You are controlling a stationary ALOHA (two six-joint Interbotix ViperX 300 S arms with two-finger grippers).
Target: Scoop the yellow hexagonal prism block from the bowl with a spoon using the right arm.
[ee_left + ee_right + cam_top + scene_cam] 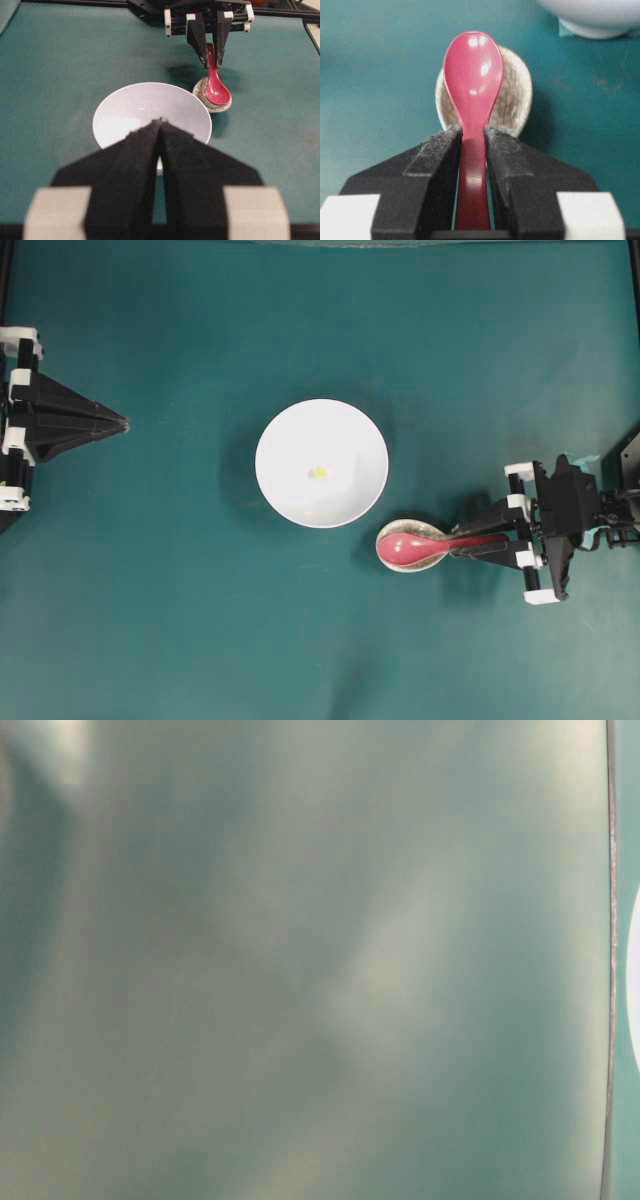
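**Already gripped: spoon aimed just past the bowl**

The right gripper [472,145] pinched the spoon [425,546] by its handle, scoop over the speckled dish [512,107]. The yellow block [318,473] lay mid-bowl [290,430], up-left of the spoon. The left gripper [160,125] sat pressed together, well apart.

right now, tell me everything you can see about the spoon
The spoon is pink-red, glossy and plastic-looking, with a deep oval scoop and a short straight handle. Its scoop sits over the small speckled cream dish, hollow side up and empty; whether it touches the dish is unclear. The right gripper is shut on the handle, one black pad on each side. It lies beside the white bowl, outside it, scoop end nearest the bowl.
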